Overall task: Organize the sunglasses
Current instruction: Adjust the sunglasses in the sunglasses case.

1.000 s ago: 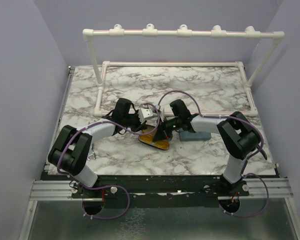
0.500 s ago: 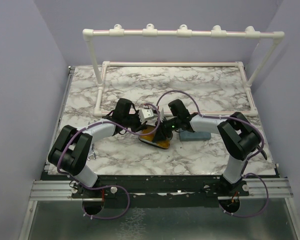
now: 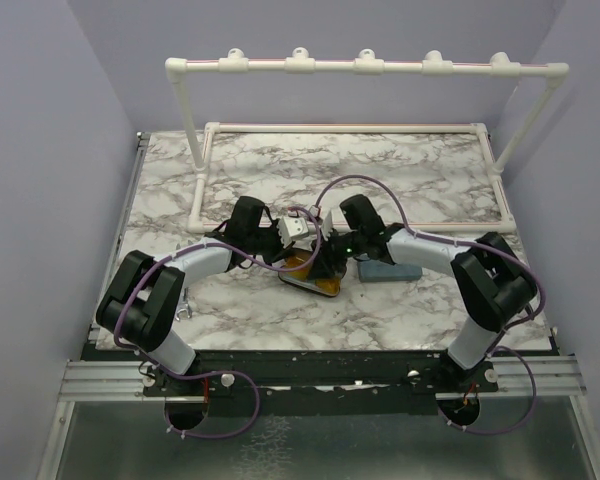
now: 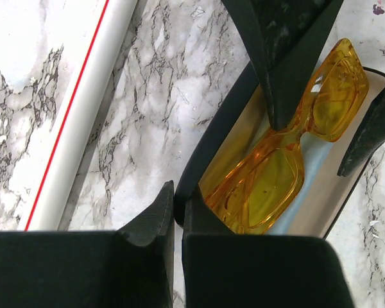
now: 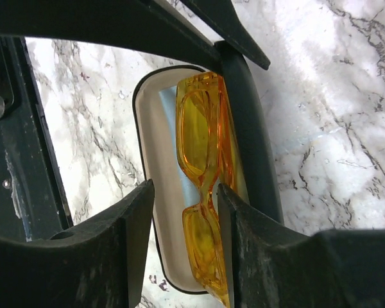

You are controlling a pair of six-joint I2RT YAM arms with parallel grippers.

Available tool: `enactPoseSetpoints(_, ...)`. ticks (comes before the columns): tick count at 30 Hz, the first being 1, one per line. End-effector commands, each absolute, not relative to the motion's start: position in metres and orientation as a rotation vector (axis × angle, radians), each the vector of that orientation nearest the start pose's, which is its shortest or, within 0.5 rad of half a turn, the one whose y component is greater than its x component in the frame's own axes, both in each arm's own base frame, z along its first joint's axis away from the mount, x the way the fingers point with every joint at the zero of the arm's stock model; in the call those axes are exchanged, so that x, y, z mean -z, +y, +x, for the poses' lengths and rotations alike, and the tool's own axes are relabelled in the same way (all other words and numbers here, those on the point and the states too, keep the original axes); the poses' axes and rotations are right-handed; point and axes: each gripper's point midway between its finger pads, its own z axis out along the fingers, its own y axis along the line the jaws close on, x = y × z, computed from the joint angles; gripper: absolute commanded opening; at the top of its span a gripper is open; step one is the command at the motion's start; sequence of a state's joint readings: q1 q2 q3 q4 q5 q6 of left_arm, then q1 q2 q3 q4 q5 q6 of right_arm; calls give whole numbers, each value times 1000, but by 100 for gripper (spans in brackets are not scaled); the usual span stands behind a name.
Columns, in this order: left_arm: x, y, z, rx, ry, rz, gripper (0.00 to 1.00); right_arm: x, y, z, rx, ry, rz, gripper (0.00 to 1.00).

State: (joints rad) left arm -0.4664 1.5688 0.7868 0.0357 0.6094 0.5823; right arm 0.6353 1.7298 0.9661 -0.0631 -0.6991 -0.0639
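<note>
**Top external view.** My left end effector [image 3: 296, 262] and right end effector [image 3: 327, 267] meet over the black oval case [image 3: 288, 279] at mid worktop [image 3: 400, 180]. The grey-blue case [image 3: 388, 271] lies just beside it, on my right.

**Left wrist view.** My left fingers [image 4: 147, 224] are almost together, clamped on the case's thin, rigid rim. The yellow-orange sunglasses [image 4: 276, 160] lie inside on the pale lining. They are glossy, translucent plastic with chunky rectangular lenses.

**Right wrist view.** My right fingers [image 5: 125, 247] are parted and straddle the frame without gripping it. Bare lining shows beside one pad.

**Hazards.**
- The frame sits against one wall. A pad catching it on withdrawal could drag it out.
- A lid closed on a proud edge could pinch it.
- The smooth rim could slip from my left clamp, and the case could then skate on the polished marble.
</note>
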Motion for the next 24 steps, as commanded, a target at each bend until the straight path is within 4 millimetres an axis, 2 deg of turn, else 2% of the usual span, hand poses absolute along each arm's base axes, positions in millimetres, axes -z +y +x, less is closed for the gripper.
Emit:
enactPoseSetpoints(1, -59, -243, 293, 634, 1765, 1421, 0, -78, 318, 265, -1003, 2100, -1141, 49)
enactPoseSetpoints(4, -59, -243, 293, 633, 1761, 1424, 0, -83, 317, 265, -998, 2088, -1141, 50)
enactPoseSetpoints(8, -59, -243, 292, 631, 1761, 1424, 0, -106, 319, 265, -1003, 2031, -1139, 51)
enactPoseSetpoints(13, -59, -243, 292, 633, 1758, 1427, 0, -128, 311, 272, -948, 2005, -1078, 50)
enactPoseSetpoints(15, -59, -243, 292, 631, 1757, 1429, 0, -128, 306, 277, -940, 2014, -1040, 52)
enactPoseSetpoints(18, -61, -242, 291, 615, 1739, 1443, 0, -117, 300, 286, -917, 2041, -1006, 58)
enactPoseSetpoints(24, -61, -240, 291, 588, 1718, 1457, 0, -96, 310, 295, -935, 2044, -1070, 59)
